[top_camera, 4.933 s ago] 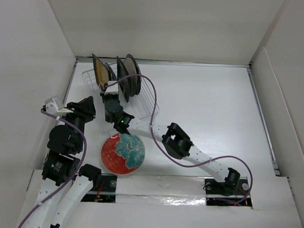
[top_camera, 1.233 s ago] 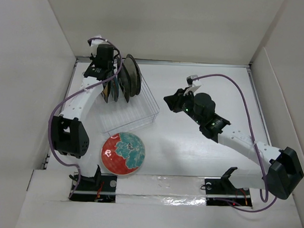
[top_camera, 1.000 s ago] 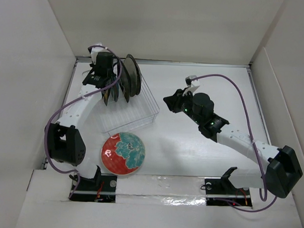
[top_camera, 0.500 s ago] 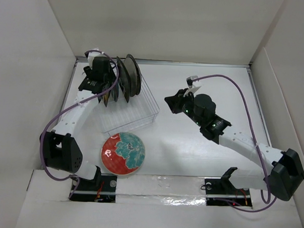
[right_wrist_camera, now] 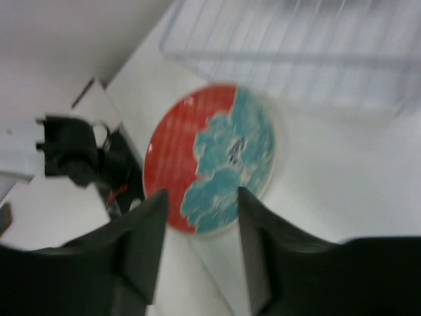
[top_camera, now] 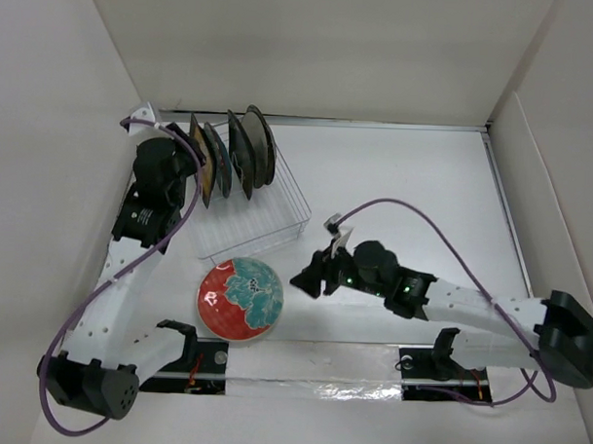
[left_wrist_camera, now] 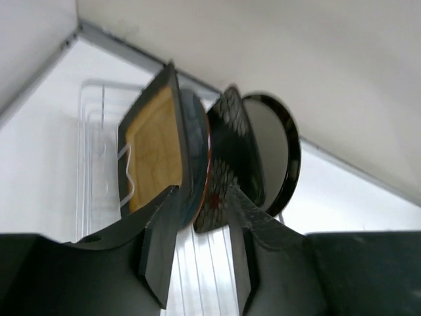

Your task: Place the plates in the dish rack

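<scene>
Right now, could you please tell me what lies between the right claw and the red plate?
Nothing: only bare table separates the right claw from the red plate, as the top view shows; the right wrist view agrees.

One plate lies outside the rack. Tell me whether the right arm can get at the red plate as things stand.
Probably yes: the right end effector hangs open beside the red plate, which lies flat with nothing between them.
</scene>
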